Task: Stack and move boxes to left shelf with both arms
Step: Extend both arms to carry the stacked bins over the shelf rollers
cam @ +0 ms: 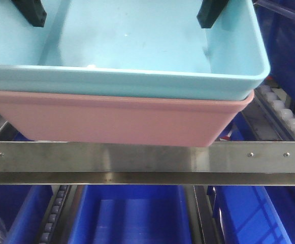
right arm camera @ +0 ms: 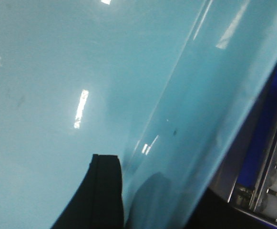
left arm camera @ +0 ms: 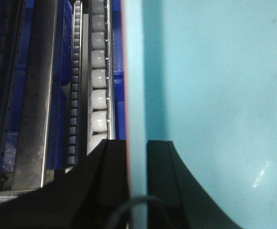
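The light sky blue box (cam: 137, 46) sits nested inside the salmon pink box (cam: 117, 119). The stack's bottom is level with the top of the left shelf's steel front rail (cam: 147, 161); I cannot tell whether it rests on the rollers. My left gripper (left arm camera: 137, 155) is shut on the stack's left wall, one finger (left arm camera: 159, 162) inside the blue box and one outside. My right gripper (right arm camera: 157, 181) is shut on the right wall. Its inner finger (right arm camera: 106, 191) is inside the blue box (right arm camera: 57, 95), and the outer jaw is mostly hidden behind the rim. Both inner fingers show in the front view, left (cam: 31, 12) and right (cam: 210, 12).
Lanes of white rollers run beside the stack on the left (left arm camera: 99, 81) and on the right (cam: 287, 114). Dark blue bins (cam: 132, 213) stand on the level below the rail and another (cam: 284, 40) behind at the right.
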